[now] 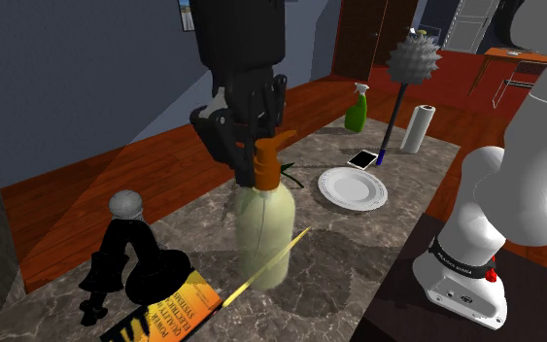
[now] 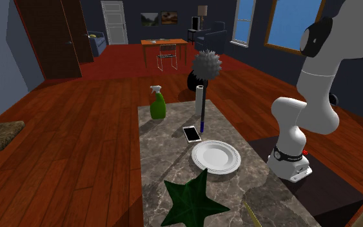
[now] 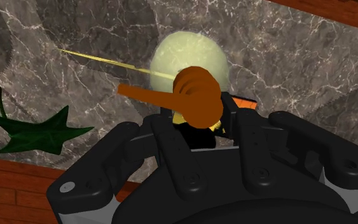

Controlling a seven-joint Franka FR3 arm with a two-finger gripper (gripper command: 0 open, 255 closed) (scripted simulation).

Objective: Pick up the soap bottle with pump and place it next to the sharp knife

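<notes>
The end effector (image 1: 254,146) straddles the soap bottle (image 1: 264,228) at its orange pump (image 1: 268,160); I cannot tell whether it pinches. A lift held that high could swing the bottle into the knife (image 1: 247,283).

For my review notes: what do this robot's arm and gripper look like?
Rounded, glossy white arm links with dark joint bands; the band near the base carries small white lettering, with a red mark beside it. The gripper is mostly black and blocky, with round screw heads.

Second exterior view, my marble tabletop (image 2: 160,155): white plate (image 2: 216,157), phone (image 2: 191,133) at its 11 o'clock, green spray bottle (image 2: 157,103) farther out that way, green star-shaped leaf (image 2: 193,201) at plate's 7 o'clock.
</notes>
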